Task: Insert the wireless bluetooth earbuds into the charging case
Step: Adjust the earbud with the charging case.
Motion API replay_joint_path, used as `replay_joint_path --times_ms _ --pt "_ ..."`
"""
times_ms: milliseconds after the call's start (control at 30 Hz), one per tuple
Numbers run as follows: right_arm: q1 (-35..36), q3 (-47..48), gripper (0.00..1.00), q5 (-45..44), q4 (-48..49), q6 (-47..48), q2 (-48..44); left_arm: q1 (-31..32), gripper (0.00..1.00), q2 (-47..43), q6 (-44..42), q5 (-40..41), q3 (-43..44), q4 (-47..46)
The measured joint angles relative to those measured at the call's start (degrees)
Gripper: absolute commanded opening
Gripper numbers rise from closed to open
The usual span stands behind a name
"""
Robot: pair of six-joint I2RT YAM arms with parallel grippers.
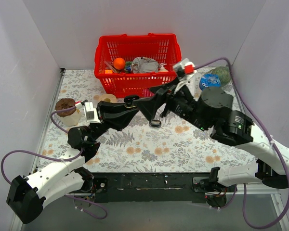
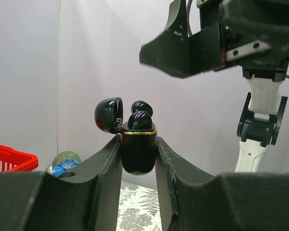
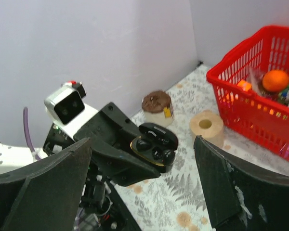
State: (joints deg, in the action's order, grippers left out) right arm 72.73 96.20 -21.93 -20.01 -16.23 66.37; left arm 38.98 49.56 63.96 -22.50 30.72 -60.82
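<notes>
My left gripper (image 2: 138, 143) is shut on the charging case (image 2: 138, 156), a glossy black oval with a gold rim, and holds it upright above the table. Its lid (image 2: 109, 114) stands open to the left. Two black earbuds (image 2: 140, 120) sit in the case's wells; in the right wrist view one (image 3: 144, 144) is at the left and one (image 3: 168, 156) at the right. My right gripper (image 3: 142, 161) is open and empty, with its fingers spread wide just above the case (image 3: 156, 156). In the top view the left gripper (image 1: 131, 102) and right gripper (image 1: 154, 108) meet at mid-table.
A red basket (image 1: 135, 85) with an orange and other items stands at the back. A tan tape roll (image 1: 107, 98) and a brown-topped cup (image 1: 66, 109) are on the left. A blue and green object (image 1: 211, 81) is at the back right. White walls surround the floral mat.
</notes>
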Motion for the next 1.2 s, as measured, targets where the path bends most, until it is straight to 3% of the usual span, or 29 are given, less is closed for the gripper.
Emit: replay_joint_path --times_ms 300,1200 --pt "0.0 -0.8 0.91 1.8 -5.0 -4.9 4.6 0.0 0.00 0.0 -1.3 1.3 0.0 2.2" --pt "-0.1 -1.2 0.89 3.9 -4.7 -6.6 5.3 0.0 0.00 -0.3 -2.3 2.1 0.0 2.1"
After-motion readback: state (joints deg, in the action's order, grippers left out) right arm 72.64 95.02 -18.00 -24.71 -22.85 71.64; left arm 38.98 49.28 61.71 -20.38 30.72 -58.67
